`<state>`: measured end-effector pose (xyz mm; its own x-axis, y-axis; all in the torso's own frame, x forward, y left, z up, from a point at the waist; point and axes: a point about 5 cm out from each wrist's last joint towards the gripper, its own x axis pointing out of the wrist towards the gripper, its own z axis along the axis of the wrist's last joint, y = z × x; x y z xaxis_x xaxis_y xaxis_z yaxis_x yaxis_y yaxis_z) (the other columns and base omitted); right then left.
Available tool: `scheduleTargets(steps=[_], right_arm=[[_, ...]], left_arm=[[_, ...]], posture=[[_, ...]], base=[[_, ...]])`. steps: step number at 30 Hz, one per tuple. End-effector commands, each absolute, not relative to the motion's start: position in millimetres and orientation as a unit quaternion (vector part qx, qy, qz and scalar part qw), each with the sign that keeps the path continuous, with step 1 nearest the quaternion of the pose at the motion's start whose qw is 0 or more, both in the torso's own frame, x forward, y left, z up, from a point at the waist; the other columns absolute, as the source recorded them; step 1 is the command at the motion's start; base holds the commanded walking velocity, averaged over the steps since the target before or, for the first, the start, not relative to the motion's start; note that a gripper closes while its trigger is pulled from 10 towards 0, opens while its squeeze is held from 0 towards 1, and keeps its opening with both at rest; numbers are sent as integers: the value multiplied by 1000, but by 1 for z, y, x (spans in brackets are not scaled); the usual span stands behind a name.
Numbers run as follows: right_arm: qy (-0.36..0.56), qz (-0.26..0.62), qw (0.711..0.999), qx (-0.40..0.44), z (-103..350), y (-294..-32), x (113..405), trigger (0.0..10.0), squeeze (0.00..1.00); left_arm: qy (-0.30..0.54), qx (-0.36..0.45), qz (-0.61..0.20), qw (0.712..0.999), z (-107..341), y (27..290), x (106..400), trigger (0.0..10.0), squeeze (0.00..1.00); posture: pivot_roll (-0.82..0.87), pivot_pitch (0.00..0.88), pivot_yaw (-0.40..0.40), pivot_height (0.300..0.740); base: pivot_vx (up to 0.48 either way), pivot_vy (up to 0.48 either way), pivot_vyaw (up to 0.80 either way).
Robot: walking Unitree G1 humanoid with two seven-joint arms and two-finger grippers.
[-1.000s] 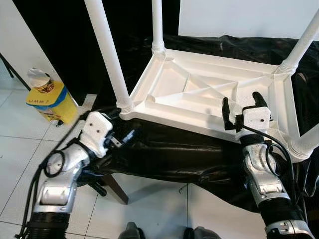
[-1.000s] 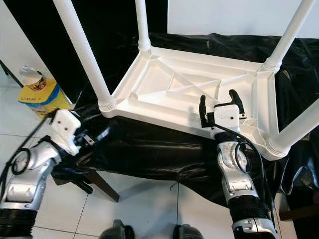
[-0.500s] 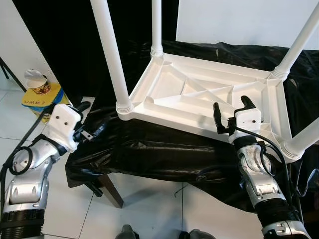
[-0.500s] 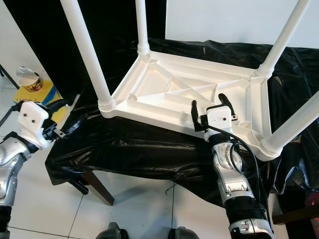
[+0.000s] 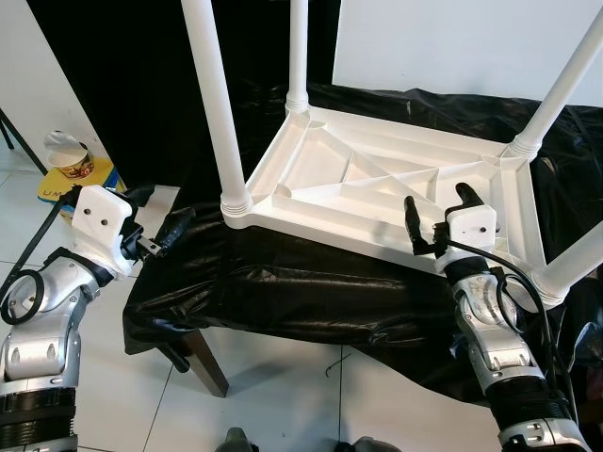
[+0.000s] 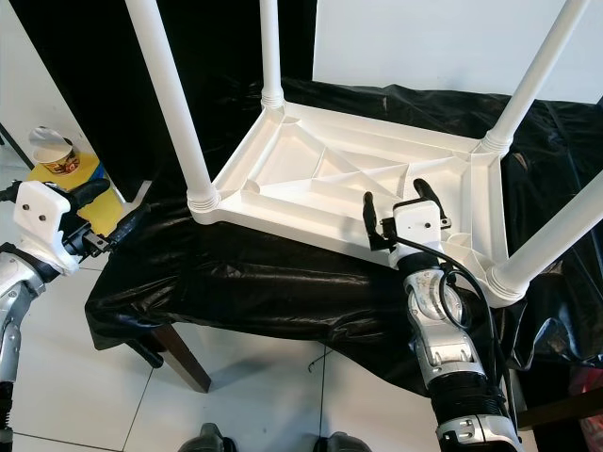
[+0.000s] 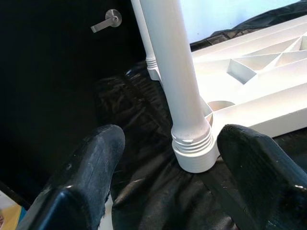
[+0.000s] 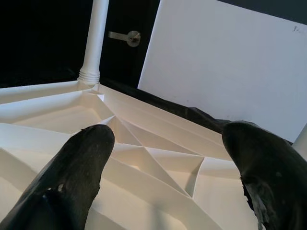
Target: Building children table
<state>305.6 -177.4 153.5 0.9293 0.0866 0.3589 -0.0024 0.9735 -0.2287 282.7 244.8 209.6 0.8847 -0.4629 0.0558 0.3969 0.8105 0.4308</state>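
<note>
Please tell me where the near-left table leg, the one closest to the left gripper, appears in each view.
Left eye view: the near-left leg rises left of centre, its threaded collar at the tabletop corner.
Right eye view: same leg, left of centre.
Left wrist view: leg centred between the open fingers.
Right wrist view: I cannot tell.
Shared landmark: the white ribbed tabletop.

Upturned white table (image 5: 396,179), black sheet (image 5: 301,282), two grippers open

We can make out very little lettering. On the floor beside the black-covered stand lies a yellow package (image 5: 71,184) with dark letters, of which we can only see a partial "UM" at its edge. A cup (image 5: 68,155) on it carries a red and brown label too small to read.
</note>
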Motion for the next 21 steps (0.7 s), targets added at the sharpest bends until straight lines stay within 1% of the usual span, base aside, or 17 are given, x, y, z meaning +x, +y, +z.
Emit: scheduleTargets(steps=[1,15,17,21], right_arm=[[-179,21,977,-112,151,-180,303,10000,0],[-174,25,978,-111,149,-180,303,10000,0],[-171,31,978,-112,150,-181,301,10000,0],[-171,34,978,-113,150,-181,300,10000,0]], left_arm=[[-79,200,-197,957,210,251,284,10000,0],[-80,199,-195,957,211,252,285,10000,0],[-88,193,-198,957,215,252,293,10000,0],[-91,189,-199,957,217,252,297,10000,0]], posture=[[102,50,-73,740],[97,56,-82,740],[83,61,-93,740],[83,61,-93,740]], base=[[0,0,0],[0,0,0],[0,0,0],[0,0,0]])
